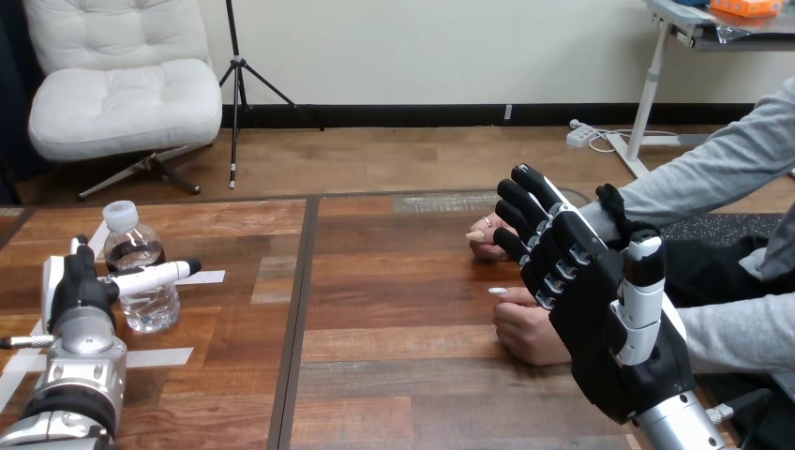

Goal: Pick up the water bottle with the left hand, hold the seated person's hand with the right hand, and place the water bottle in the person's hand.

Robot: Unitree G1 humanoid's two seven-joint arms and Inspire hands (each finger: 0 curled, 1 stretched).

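A wooden table (403, 375) of dark planks stretches between the robot and a seated person, whose 2 grey-sleeved arms come in from the right. The robot's right hand (600, 319) is raised over the table's right side, palm toward the camera, its fingers (514, 214) spread and nearly straight, closed on nothing. In the view it overlaps the person's 2 hands, the farther hand (483, 242) beside its fingertips and the nearer hand (525, 333) resting on the wood just left of its palm; whether it touches either cannot be told. At the left edge, the left hand (80, 291) sits against the water bottle (150, 305), partly across its front; whether it has a hold cannot be told. The clear plastic bottle stands upright on the table, water inside, its white cap (120, 216) on. Strips of white tape (155, 357) lie on the wood around it.
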